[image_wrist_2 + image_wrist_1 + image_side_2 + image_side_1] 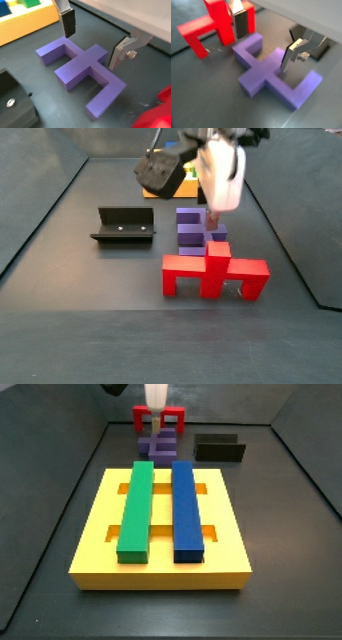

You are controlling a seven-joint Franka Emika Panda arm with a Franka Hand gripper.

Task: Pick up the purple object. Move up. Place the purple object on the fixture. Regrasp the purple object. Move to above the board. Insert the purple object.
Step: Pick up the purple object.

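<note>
The purple object (271, 70) lies flat on the dark floor, seen from above in both wrist views, its crossbar and legs spread out (80, 65). My gripper (264, 54) hangs open just over its central part, one finger on each side and no contact visible. In a side view the gripper (214, 225) stands over the purple object (197, 231), between the red piece and the board. The fixture (123, 225) sits apart to one side. The yellow board (160, 559) carries a green bar (136, 509) and a blue bar (187, 509).
A red piece (214, 273) of similar shape stands upright right beside the purple object, close to one finger (240, 25). Dark walls enclose the floor. The board's edge (23, 25) and the fixture (13, 105) lie near the purple object.
</note>
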